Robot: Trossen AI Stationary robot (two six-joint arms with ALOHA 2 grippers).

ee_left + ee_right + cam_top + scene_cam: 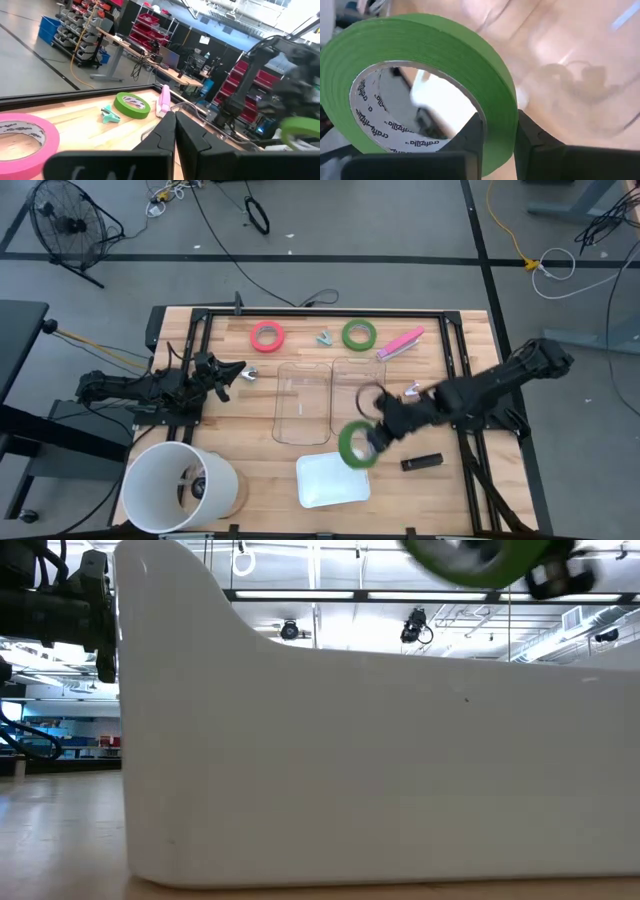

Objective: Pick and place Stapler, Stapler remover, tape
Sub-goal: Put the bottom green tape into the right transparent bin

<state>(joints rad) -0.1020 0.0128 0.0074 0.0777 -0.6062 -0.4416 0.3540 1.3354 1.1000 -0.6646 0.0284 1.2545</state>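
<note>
My right gripper (372, 440) is shut on a green tape ring (355, 445), which it holds in the air between the clear bins and the white tray. The ring fills the right wrist view (420, 80) and shows at the top of the low view (475, 560). At the far side a pink-red tape ring (267, 335), a teal staple remover (324, 338), a second green ring (359, 334) and a pink stapler (400, 344) lie flat on the table. My left gripper (238, 370) is shut and empty at the table's left (175, 132). My right gripper pinches the green ring's band (497, 135), with one finger (472, 132) inside the open centre and one finger (530, 135) outside. The fingers come slanting from the table's right and lie across the band. The ring is lifted clear of the table and is tilted.
Two clear plastic bins (305, 400) stand mid-table. A white tray (332, 480) lies at the near edge, and its wall (380, 760) blocks the low view. A white bucket (180, 485) stands near left. A small black object (421, 463) lies right of the tray.
</note>
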